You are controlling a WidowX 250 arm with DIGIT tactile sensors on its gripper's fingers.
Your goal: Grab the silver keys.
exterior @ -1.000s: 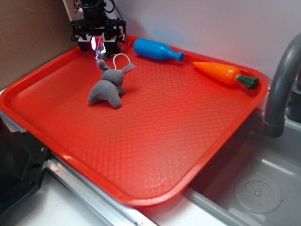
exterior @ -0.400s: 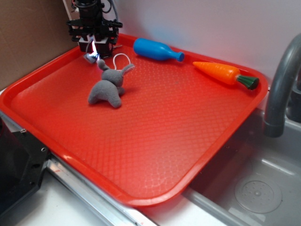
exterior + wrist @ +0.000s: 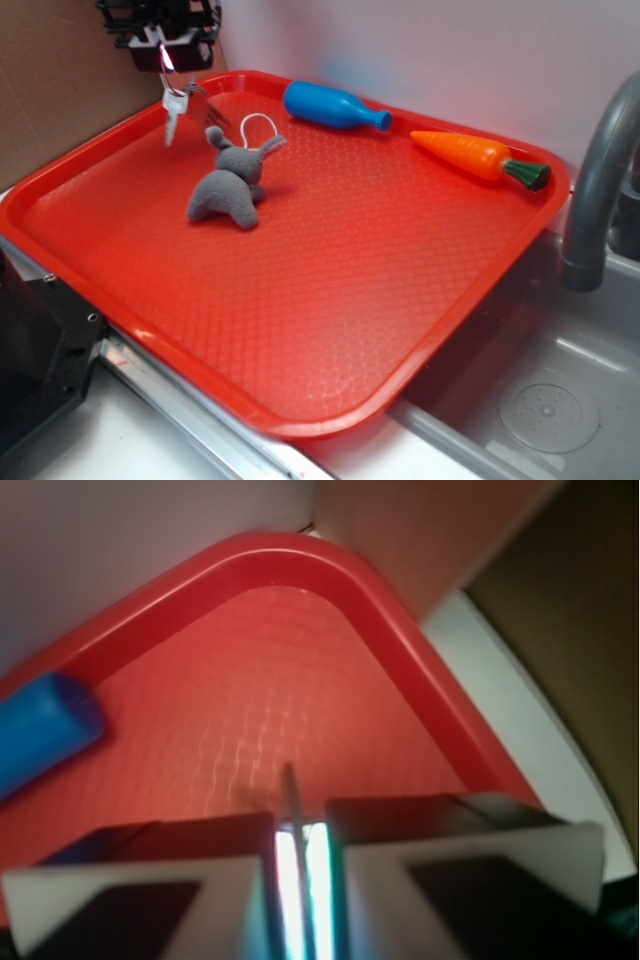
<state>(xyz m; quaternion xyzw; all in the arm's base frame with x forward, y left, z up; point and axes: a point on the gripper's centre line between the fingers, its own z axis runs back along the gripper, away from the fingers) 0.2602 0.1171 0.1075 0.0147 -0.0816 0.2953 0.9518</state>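
End effector [image 3: 165,62] clamped on silver keys [image 3: 175,105], above red tray [image 3: 330,300].

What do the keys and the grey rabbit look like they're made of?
The silver keys, hanging from the end effector, look like shiny metal: they glint silver. The grey rabbit looks like soft plush fabric: matte, fuzzy surface, with a white cord loop.
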